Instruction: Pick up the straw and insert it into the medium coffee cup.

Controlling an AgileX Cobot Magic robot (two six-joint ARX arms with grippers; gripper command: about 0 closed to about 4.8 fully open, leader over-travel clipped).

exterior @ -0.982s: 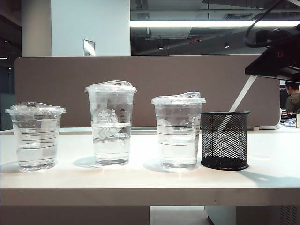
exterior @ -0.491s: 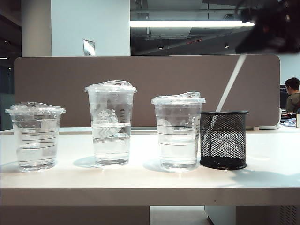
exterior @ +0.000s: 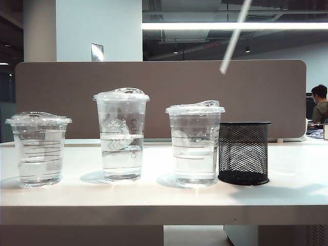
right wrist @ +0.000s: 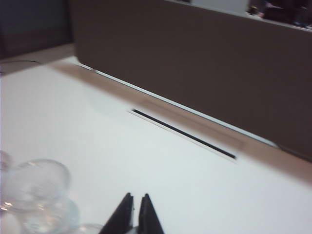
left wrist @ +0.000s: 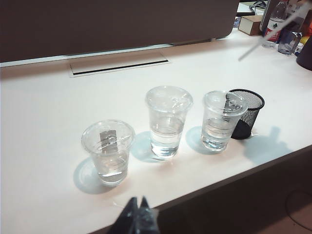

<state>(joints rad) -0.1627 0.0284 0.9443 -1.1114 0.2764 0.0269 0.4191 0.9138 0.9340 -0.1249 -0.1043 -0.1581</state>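
Note:
The white straw (exterior: 236, 37) hangs slanted in the air, high above the black mesh holder (exterior: 244, 152) and clear of it. Its upper end runs out of the exterior view's top. In the left wrist view the straw (left wrist: 263, 43) shows blurred over the table's far right. The medium coffee cup (exterior: 195, 144) (left wrist: 222, 120) stands lidded just left of the holder, with water in it. My right gripper (right wrist: 135, 197) is above the exterior view's frame, shut on the straw, jaws a sliver apart. My left gripper (left wrist: 138, 214) is shut and empty at the table's front edge.
The tallest clear cup (exterior: 121, 134) (left wrist: 167, 122) stands in the middle and the short squat cup (exterior: 38, 148) (left wrist: 108, 152) at the left. A brown partition (exterior: 154, 97) backs the table, with a cable slot (left wrist: 119, 62) before it. Blurred cup lids (right wrist: 34, 187) show below the right wrist.
The straw has been lifted out of the black mesh holder and carried up and leftward. The right arm has risen out of the exterior view. The left arm has not moved.

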